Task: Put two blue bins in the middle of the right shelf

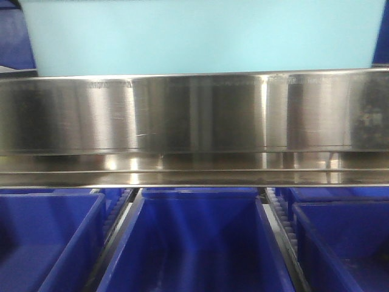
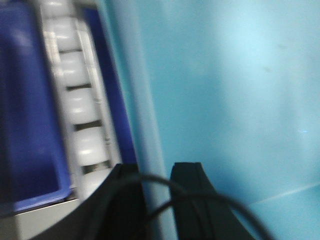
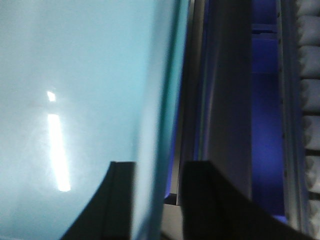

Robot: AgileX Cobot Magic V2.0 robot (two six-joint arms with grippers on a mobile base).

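A light blue bin (image 1: 194, 36) fills the top of the front view, sitting just above a steel shelf rail (image 1: 194, 115). In the left wrist view my left gripper (image 2: 157, 172) is shut on the light blue bin's (image 2: 225, 100) left wall, with one black finger on each side of the rim. In the right wrist view my right gripper (image 3: 157, 170) straddles the bin's (image 3: 75, 75) right wall. Its inner finger lies against the wall, and a narrow gap shows between the wall and the outer finger. Neither gripper shows in the front view.
Three dark blue bins (image 1: 194, 243) (image 1: 42, 243) (image 1: 346, 243) stand side by side on the level below the rail. White roller tracks (image 2: 82, 107) (image 3: 310, 100) run beside the bins, with dark blue bins (image 2: 25, 100) (image 3: 262, 125) alongside.
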